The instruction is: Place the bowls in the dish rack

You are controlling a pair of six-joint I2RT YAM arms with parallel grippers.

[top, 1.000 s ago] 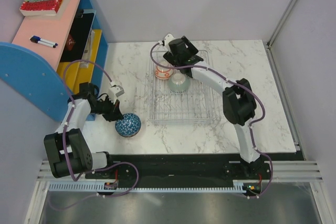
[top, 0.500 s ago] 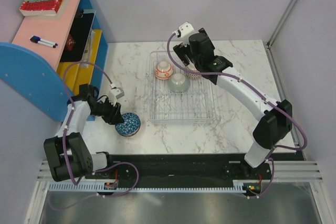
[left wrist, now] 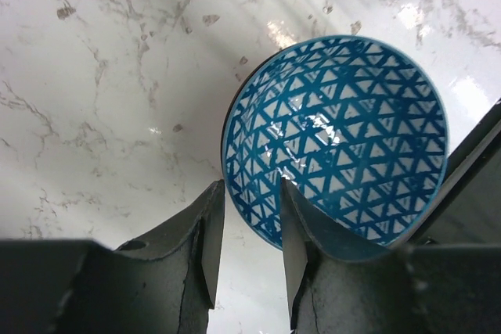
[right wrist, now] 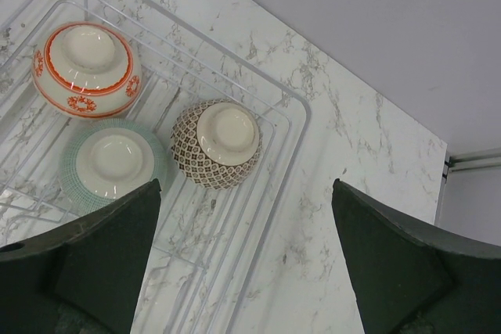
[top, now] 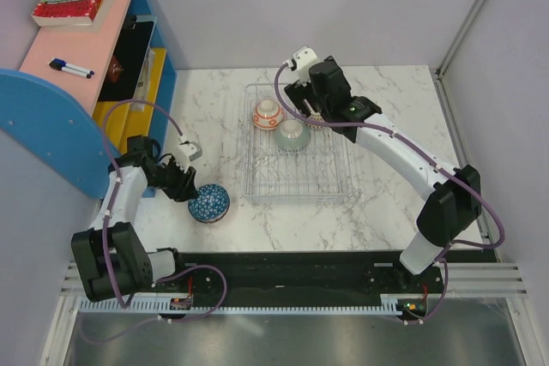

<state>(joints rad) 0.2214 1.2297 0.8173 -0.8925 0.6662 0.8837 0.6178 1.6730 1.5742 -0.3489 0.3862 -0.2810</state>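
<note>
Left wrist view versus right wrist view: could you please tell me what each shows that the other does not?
Only the left wrist view shows the blue bowl, upright on the table, its rim between the parted fingers of the left gripper.

Only the right wrist view shows the orange bowl, green bowl and brown bowl upside down in the rack, with the right gripper open and empty above them.

Both show the dish rack, though the left wrist view catches just a corner, and the marble table.

High from behind, whole table [top: 377,212]. Left wrist close over bowl [left wrist: 337,138]; right wrist higher over rack [right wrist: 203,224]; both shared overhead.
</note>
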